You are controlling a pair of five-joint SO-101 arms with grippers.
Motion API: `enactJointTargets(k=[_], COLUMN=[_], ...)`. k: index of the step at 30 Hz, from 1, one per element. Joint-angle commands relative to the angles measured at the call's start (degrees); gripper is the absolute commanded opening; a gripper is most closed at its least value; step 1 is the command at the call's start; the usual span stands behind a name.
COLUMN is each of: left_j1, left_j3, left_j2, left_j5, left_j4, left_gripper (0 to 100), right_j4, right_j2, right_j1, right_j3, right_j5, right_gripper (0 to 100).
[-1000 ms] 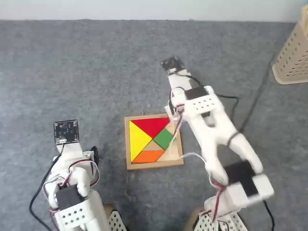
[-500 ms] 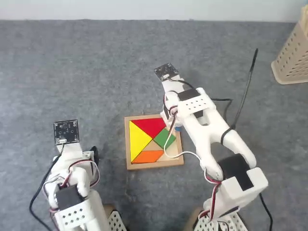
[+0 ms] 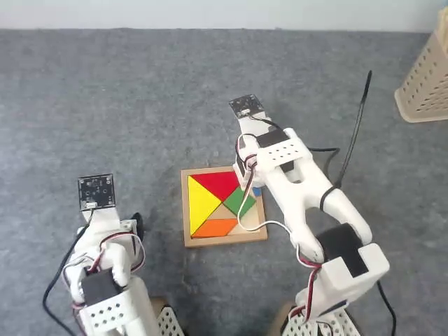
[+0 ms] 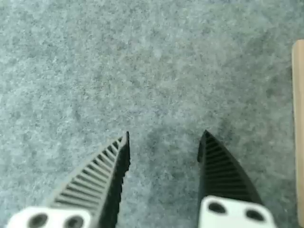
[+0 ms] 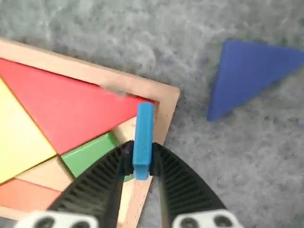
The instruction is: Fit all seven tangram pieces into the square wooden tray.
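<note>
Since a second ago the right arm [image 3: 308, 203] has swung in toward the tray and tucked its elbow closer. In the last half second it barely shifted, so my guess is it's lining up for a drop.

Everything sits on the grey carpet [image 3: 105, 91]. The right arm is stretched forward with its wrist tipped down over the far right corner of the wooden tray [image 3: 224, 240]. The left arm [image 3: 105, 266] is folded back near its base, well away from the tray, with the left gripper [image 4: 165, 137] spread wide over bare carpet and holding nothing. Looks parked to stay out of the way.

The tray already has the red triangle [image 3: 220, 183], yellow triangle [image 3: 201, 203], orange piece [image 3: 215, 227] and green square [image 3: 239, 201] in it, with bare wood showing along the right side. A dark blue triangle [image 5: 247, 76] lies flat on the carpet just outside that corner.

The right gripper [image 5: 141, 154] is clamped on a light blue piece [image 5: 144, 137], held up on edge right above the tray's corner rim. Gripping its flat faces is probably the only hold on something that thin, but it'll need tipping over to seat.
</note>
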Motion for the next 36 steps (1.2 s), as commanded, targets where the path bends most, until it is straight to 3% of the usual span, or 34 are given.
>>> enactJointTargets(k=[1,15,20,32,36], left_j1=[0.4,0.4,0.4,0.4,0.4], left_j3=[-0.3,-0.3,-0.3,-0.3,-0.3], left_j2=[-0.7,-0.7,-0.7,-0.7,-0.7], left_j5=[0.5,0.5,0.5,0.5,0.5], left_j4=[0.2,0.2,0.2,0.2,0.2], left_gripper=[23,23,23,23,23], right_j4=[0.8,-0.5,-3.0,-4.1,-3.7], right_j2=[-1.0,-0.9,-0.9,-1.0,-1.2], right_j1=[-0.4,-0.4,1.2,1.5,1.5], right_j3=[-0.5,0.7,2.1,2.5,2.5], right_j5=[-0.9,-1.0,-6.4,-6.2,-6.2], right_gripper=[0.8,0.7,0.7,1.2,8.8])
